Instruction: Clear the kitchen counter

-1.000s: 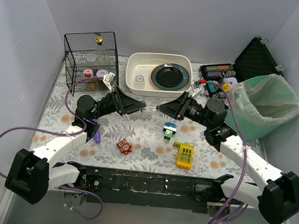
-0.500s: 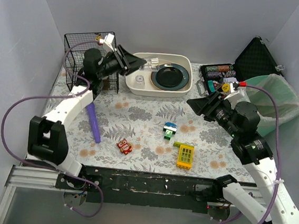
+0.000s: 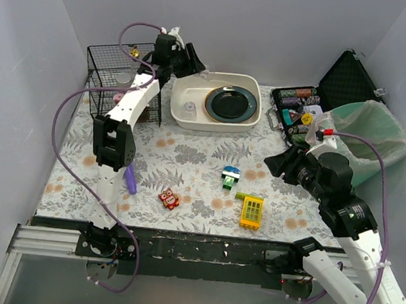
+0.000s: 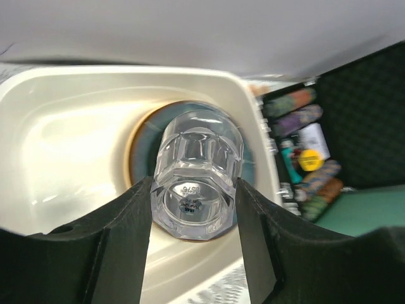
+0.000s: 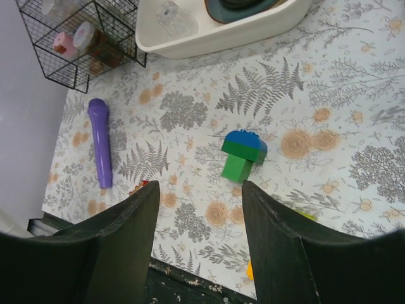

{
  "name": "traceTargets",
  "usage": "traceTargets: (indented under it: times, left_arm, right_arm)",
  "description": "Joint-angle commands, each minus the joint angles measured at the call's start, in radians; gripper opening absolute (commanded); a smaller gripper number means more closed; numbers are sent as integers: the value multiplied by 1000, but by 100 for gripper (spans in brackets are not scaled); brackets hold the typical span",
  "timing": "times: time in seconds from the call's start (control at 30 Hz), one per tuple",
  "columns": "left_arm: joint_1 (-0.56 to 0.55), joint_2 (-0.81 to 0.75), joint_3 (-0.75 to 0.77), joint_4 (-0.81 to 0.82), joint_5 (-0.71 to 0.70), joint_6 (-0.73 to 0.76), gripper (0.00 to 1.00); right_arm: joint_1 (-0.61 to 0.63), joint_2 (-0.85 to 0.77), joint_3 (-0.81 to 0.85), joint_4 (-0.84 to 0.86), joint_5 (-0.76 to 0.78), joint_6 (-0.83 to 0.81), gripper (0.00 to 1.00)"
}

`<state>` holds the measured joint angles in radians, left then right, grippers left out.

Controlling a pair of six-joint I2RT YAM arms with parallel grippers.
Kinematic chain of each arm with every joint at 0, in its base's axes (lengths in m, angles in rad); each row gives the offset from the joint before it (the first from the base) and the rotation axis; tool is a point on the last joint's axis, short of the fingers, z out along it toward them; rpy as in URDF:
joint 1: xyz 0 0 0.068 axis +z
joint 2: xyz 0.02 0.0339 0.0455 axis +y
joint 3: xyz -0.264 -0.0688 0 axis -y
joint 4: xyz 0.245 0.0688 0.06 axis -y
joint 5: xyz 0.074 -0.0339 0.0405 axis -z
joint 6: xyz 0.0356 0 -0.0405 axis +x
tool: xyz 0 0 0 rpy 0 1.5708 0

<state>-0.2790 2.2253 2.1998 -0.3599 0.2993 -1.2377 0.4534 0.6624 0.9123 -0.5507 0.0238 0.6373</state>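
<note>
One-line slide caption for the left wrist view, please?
Left claw grips a clear faceted glass tumbler over the white rectangular basin holding a dark teal round plate; black chip case beyond.

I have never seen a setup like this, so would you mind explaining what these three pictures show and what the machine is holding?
These are two robot arms bolted at the near edge of a flower-patterned counter, each ending in a two-finger gripper. The wide picture comes from a fixed camera above and behind them. The other two come from cameras on the wrists.

The left gripper is closed on a clear glass, held up near the white basin, which contains a dark plate. The right gripper is open and empty above the counter.

Lying there are a purple stick, a red toy, a green-and-blue block and a yellow toy. A wire basket, a chip case and a lined bin stand around the edges.
</note>
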Motion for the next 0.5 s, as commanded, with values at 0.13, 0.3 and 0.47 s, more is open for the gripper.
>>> traceTargets:
  times: [0.13,0.3,0.47]
  left_arm:
    - [-83,120,138,-205,-348,288,0]
    - [-92,175,167,-205,-463,337,0]
    - [-92,209,170,-183,-545,380,0]
  right_arm:
    - [-2,-38,-49,-75,28,-37,62]
    - [-2,-50,-66,-86,27,-39,62]
    - [-2,-50,-79,-89,19,-36,62]
